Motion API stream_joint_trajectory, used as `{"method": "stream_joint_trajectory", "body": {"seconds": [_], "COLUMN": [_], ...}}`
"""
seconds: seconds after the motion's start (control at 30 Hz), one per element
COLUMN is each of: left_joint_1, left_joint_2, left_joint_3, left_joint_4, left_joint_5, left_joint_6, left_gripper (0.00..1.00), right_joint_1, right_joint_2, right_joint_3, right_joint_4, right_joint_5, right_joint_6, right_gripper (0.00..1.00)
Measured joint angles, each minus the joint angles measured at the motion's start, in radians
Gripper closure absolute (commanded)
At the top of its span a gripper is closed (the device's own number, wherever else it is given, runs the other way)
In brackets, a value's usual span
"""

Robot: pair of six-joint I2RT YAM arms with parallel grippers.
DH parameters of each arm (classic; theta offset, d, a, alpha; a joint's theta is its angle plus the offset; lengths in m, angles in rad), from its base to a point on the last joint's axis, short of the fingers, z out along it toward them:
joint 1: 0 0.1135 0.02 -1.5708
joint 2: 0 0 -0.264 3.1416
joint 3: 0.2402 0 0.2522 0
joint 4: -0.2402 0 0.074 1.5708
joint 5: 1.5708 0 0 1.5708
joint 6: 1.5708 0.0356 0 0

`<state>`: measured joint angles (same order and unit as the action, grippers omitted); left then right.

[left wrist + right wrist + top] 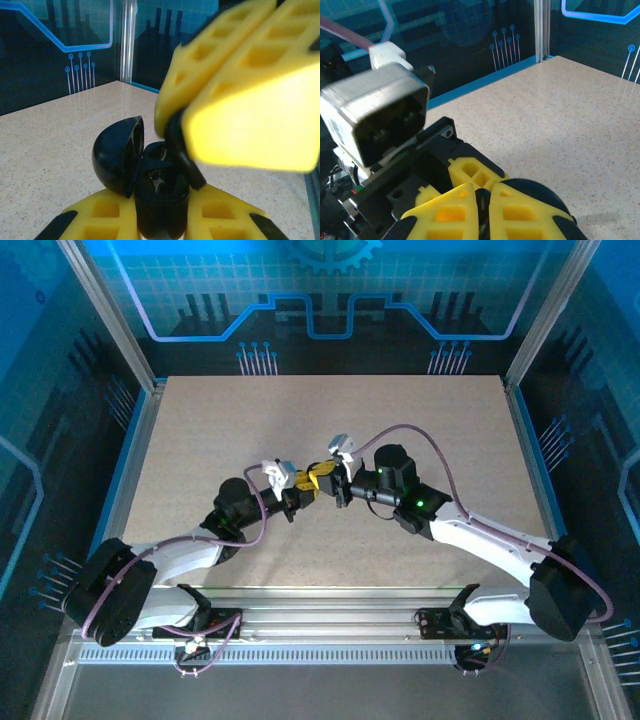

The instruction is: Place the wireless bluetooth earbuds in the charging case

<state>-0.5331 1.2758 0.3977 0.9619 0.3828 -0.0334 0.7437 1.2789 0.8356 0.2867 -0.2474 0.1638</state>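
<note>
Steadying open case [157, 192] clamped in left gripper [160, 220]; earbud [184, 156] pinched in right gripper [175, 125] just above case, for seating.

Blurred right hand [172, 122] half hides earbud [186, 162]; case [160, 205] base cropped.

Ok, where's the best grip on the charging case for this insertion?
Probably hold the charging case low on its body, pinched across the sides from its base end. Its lid stands open to one side and the right gripper holds a black earbud at the wells, so the top should stay free.
</note>
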Motion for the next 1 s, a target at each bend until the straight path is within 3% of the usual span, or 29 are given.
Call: {"method": "stream_joint_trajectory", "body": {"seconds": [1.0], "left_joint_1": [0.0], "left_joint_2": [-0.015], "left_joint_3": [0.0], "left_joint_4": [0.015], "left_joint_5": [0.009], "left_joint_6": [-0.055], "left_gripper": [0.96], "right_joint_1": [-0.012], "right_joint_2": [0.003], "right_joint_3": [-0.024], "right_joint_4": [0.082], "right_joint_5": [0.029], "right_joint_6": [-0.039], "right_gripper": [0.91]}}
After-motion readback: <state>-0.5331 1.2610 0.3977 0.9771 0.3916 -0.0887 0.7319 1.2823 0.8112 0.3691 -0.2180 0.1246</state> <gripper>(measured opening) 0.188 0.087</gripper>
